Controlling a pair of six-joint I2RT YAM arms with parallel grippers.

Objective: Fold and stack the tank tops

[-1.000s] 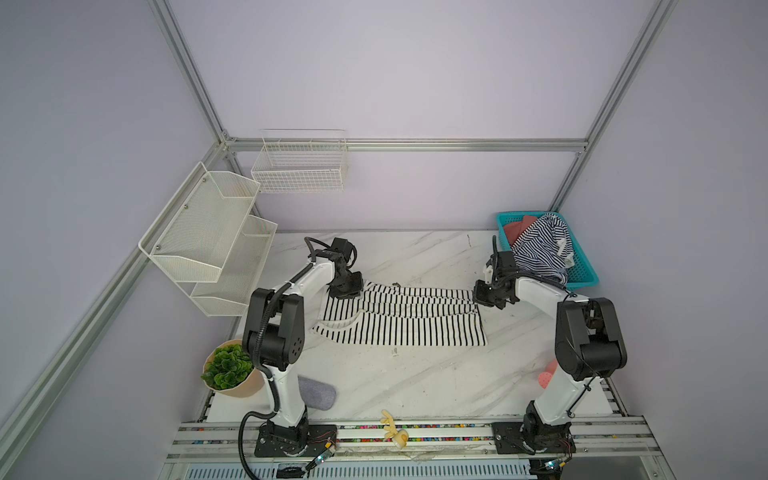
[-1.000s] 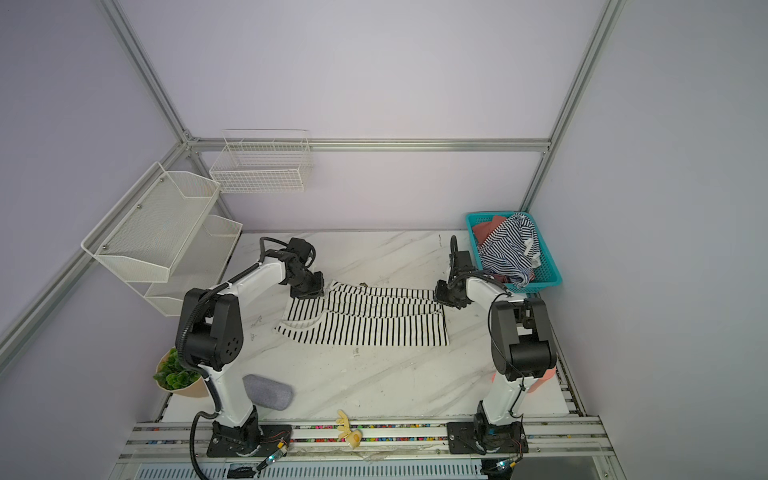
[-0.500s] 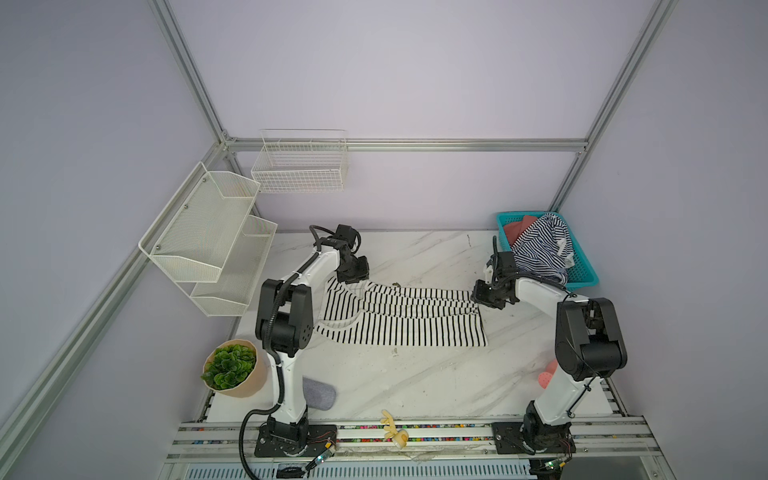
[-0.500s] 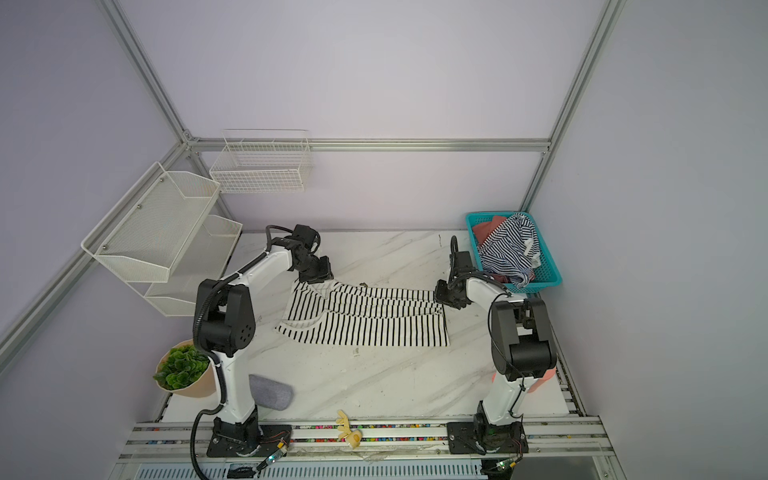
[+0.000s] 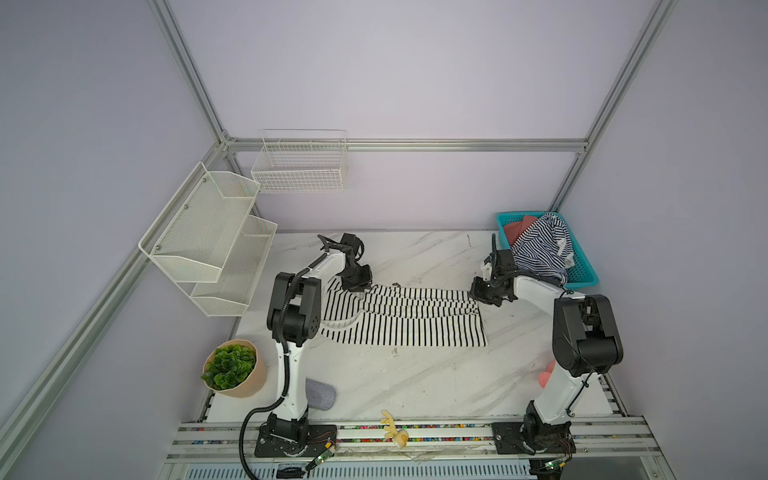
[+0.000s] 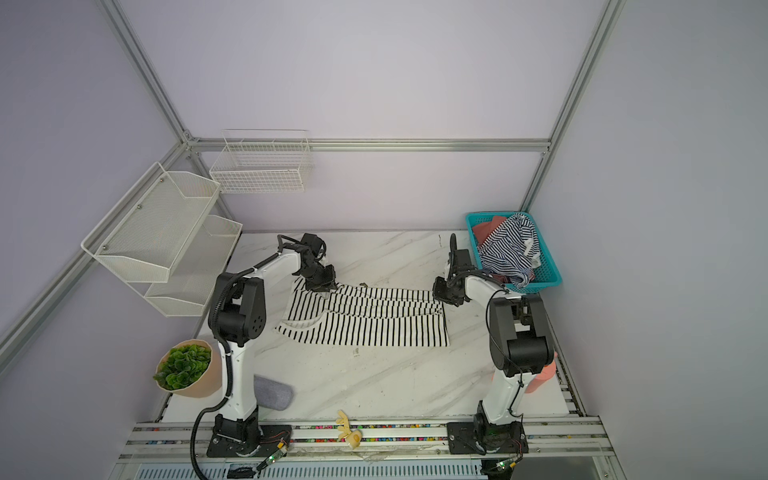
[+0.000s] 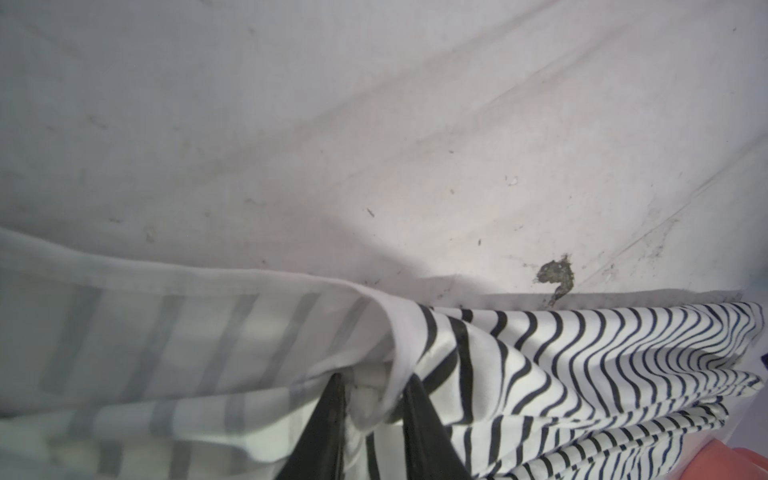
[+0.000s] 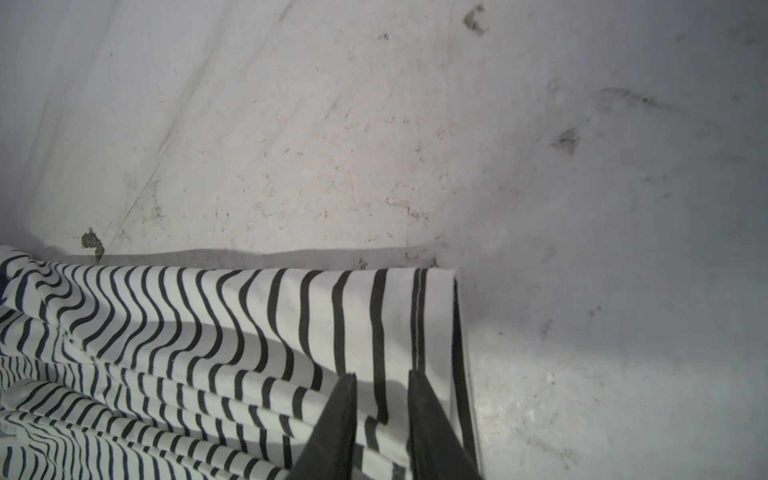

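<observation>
Where the marble table (image 5: 415, 386) meets the back right corner, a teal basket (image 5: 584, 277) holds the navy tank top (image 5: 540, 249), crumpled and spilling toward the near rim, with a coral cloth (image 5: 517, 228) tucked behind it. On the back wall hangs a white wire basket (image 5: 299, 166), and a two-tier mesh shelf (image 5: 208, 232) is fixed to the left wall. Beside the table's front left corner a tan pot (image 5: 253, 384) holds a green plant (image 5: 228, 365). The white tank top (image 5: 407, 320) lies spread across the middle of the table in both top views, with layered folds along its far edge. The left gripper (image 7: 372, 378) is at the top's far left corner, its jaws nearly together and clamped on a bunched fold of white hem that rises between its fingers (image 7: 332, 419). The right gripper (image 8: 380, 374) is at the far right corner. Its jaws stand a narrow way apart over the striped hem, and whether they pinch the cloth or only touch it cannot be told
</observation>
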